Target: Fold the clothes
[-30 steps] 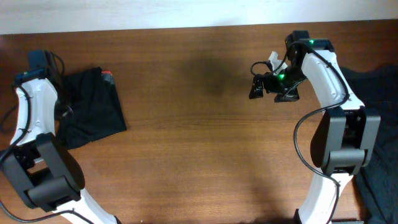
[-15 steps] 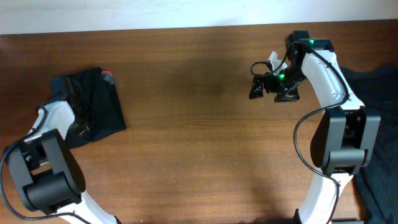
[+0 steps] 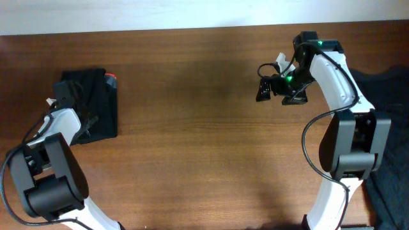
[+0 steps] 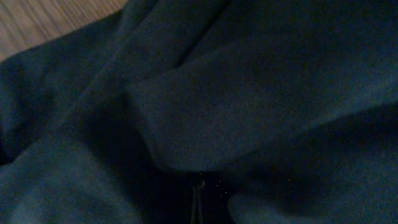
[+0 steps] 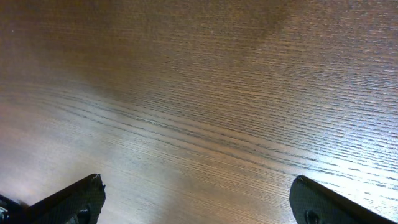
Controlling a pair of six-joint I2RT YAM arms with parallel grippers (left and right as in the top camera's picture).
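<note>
- Overhead: trousers (image 3: 96, 108) lie on the left of the table (image 3: 204, 153) as a compact, roughly rectangular black bundle of soft, matte fabric. A bit of red edging (image 3: 111, 79) shows at the top right corner.
- Overhead: left gripper (image 3: 66, 96) sits on the bundle's left part with its jaws clenched. Black on black, so I can't tell if any fabric is pinched.
- Overhead: right gripper (image 3: 271, 86) hangs over bare wood far right, well apart from the trousers, with its jaws spread and empty. Dark cloth (image 3: 391, 83) at the right edge is cut off by the frame.
- Left wrist: only dark, dim, softly creased fabric up close, with one fold lapping over another. A sliver of wood shows top left. Fingers can't be made out.
- Right wrist: glossy brown wood grain with glare patches. Right gripper (image 5: 198, 200) shows only two black fingertips (image 5: 74, 198) at the bottom corners, wide apart with nothing between. No trousers in this view.
</note>
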